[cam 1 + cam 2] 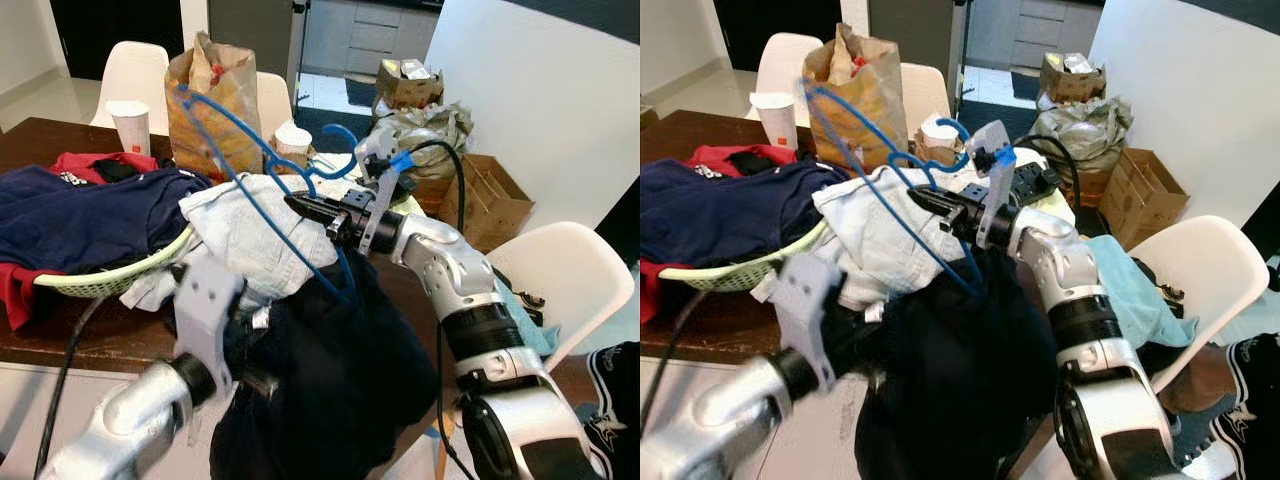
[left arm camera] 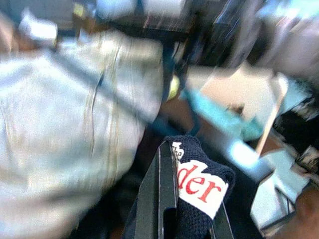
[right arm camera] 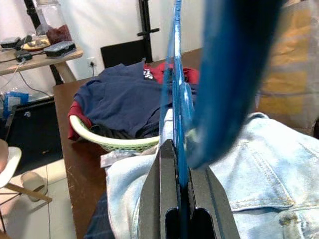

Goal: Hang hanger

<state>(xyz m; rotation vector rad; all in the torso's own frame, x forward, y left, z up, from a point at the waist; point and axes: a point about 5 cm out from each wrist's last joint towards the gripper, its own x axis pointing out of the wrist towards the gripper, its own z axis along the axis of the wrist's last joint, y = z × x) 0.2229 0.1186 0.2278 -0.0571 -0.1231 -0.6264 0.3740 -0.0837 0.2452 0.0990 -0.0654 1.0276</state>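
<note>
A blue wire hanger (image 1: 240,135) stands tilted above the table, its hook (image 1: 340,135) curling over by the right wrist. My right gripper (image 1: 300,205) is shut on the hanger's shoulder near the hook; in the right wrist view the blue wire (image 3: 177,124) runs between the black fingers. My left gripper (image 2: 184,199) is shut on a dark navy garment (image 1: 330,380), pinching the fabric by its white label with red letters (image 2: 202,186). The garment hangs low in front of me, below the hanger. The light denim jeans (image 1: 255,235) lie just under the hanger.
A pale green laundry basket (image 1: 110,280) full of navy and red clothes sits on the brown table (image 1: 90,330) at left. A paper bag (image 1: 215,95) and two cups stand behind. White chairs are at the back and at right (image 1: 560,270). Cardboard boxes lie by the wall.
</note>
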